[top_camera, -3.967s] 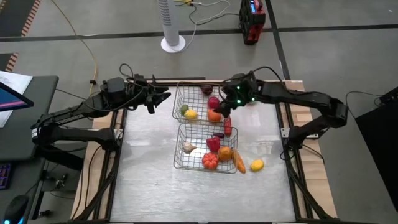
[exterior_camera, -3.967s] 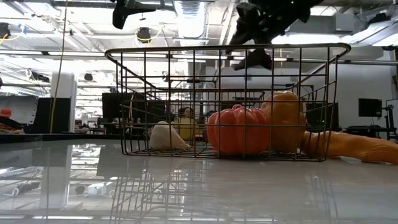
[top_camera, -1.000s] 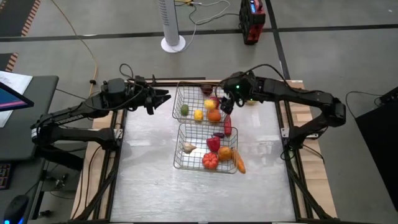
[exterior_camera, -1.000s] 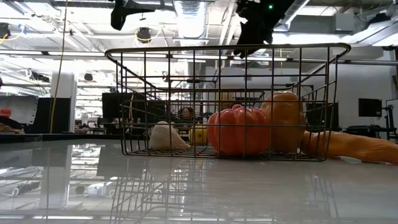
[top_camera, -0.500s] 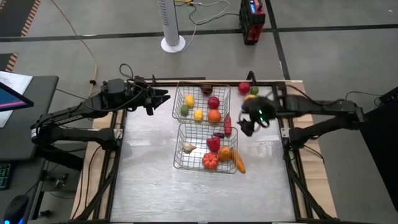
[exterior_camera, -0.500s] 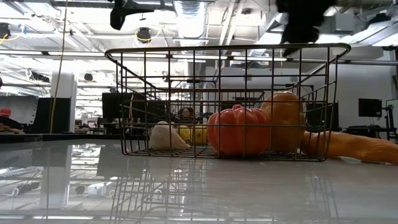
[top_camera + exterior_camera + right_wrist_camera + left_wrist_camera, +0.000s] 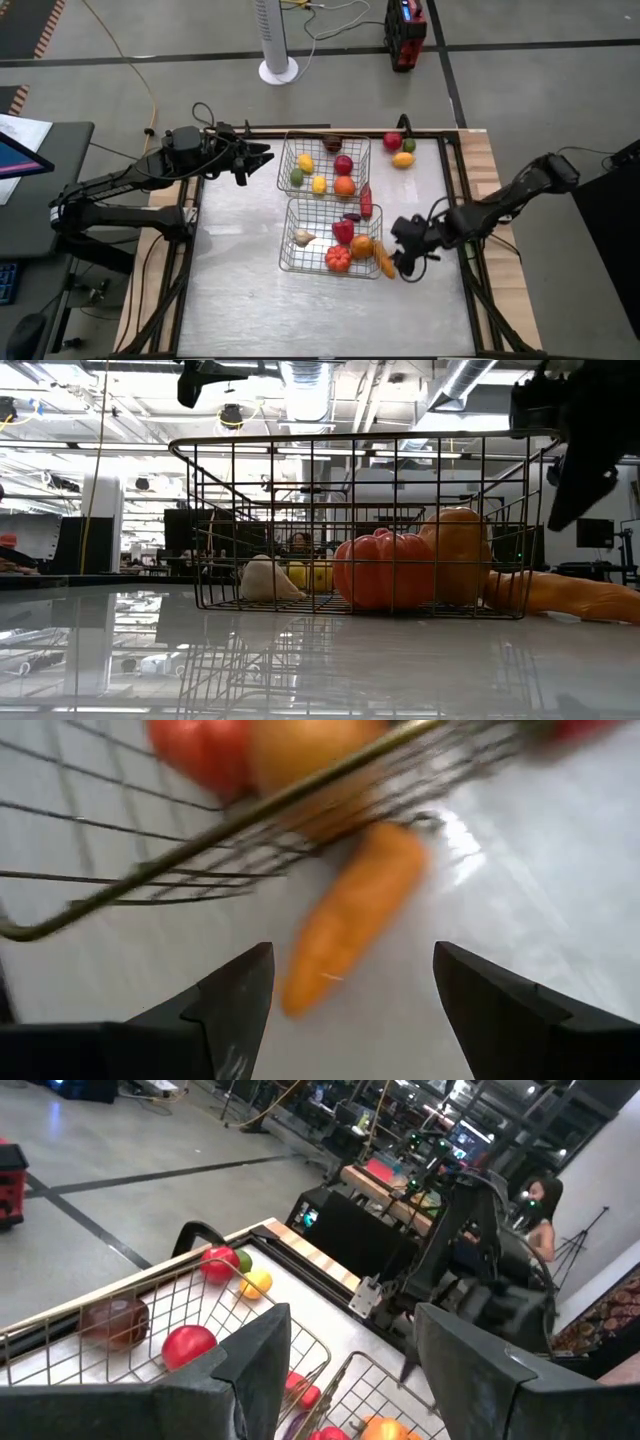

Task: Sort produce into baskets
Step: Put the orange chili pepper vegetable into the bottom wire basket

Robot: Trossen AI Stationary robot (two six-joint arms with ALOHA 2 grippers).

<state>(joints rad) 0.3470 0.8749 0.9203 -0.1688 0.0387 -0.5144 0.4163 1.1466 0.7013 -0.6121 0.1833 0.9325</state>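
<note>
Two wire baskets sit mid-table, the far basket (image 7: 323, 166) and the near basket (image 7: 330, 238), each holding several toy produce pieces. An orange carrot (image 7: 385, 262) lies on the table against the near basket's right side. My right gripper (image 7: 403, 264) hovers open just right of the carrot, tilted downward; in the right wrist view the carrot (image 7: 350, 925) lies ahead between the open fingers, untouched. My left gripper (image 7: 262, 155) waits open in the air left of the far basket. A red chili (image 7: 367, 203) lies beside the baskets' right edges.
A red, a green and a yellow piece (image 7: 400, 150) lie loose at the table's far right corner. A dark piece (image 7: 333, 143) sits behind the far basket. The table's wooden right edge (image 7: 485, 200) is close to my right arm. A person (image 7: 535, 1200) shows beyond the table.
My right gripper has swung from above the far basket toward the table's right edge, then toward the near edge and down, turning and tipping downward, and now stands beside the carrot. A yellow piece has gone from beside the carrot into the far basket; the baskets have stayed put.
</note>
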